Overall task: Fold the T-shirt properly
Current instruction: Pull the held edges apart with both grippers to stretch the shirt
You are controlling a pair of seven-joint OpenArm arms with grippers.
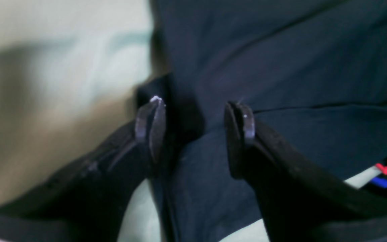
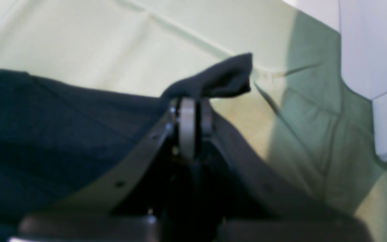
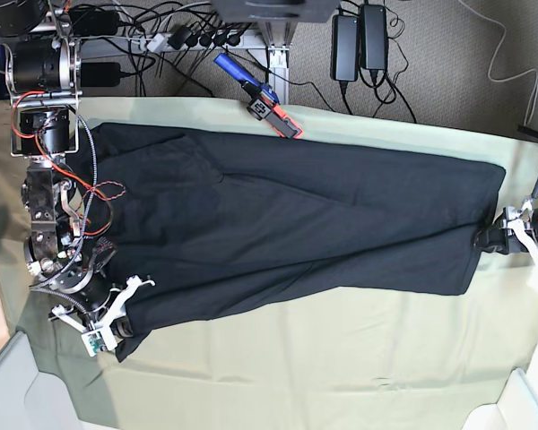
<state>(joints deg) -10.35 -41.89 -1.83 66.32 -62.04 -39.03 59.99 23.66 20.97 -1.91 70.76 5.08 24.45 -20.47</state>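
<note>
The black T-shirt (image 3: 287, 233) lies spread lengthwise across the pale green table cloth (image 3: 341, 358), plain side up. At its right end, my left gripper (image 3: 498, 237) stands open. In the left wrist view its fingers (image 1: 149, 124) straddle a fold at the shirt's edge (image 1: 281, 67) without pinching it. My right gripper (image 3: 121, 330) is at the shirt's lower-left corner. In the right wrist view that gripper (image 2: 190, 111) is shut on a pinched tip of black fabric (image 2: 220, 79), which sticks up past its pads.
A blue and red tool (image 3: 260, 94) lies at the far edge of the cloth, touching the shirt's upper border. Behind the table are cables and power bricks (image 3: 359, 40). Pale raised edges show at the front corners (image 3: 520, 403).
</note>
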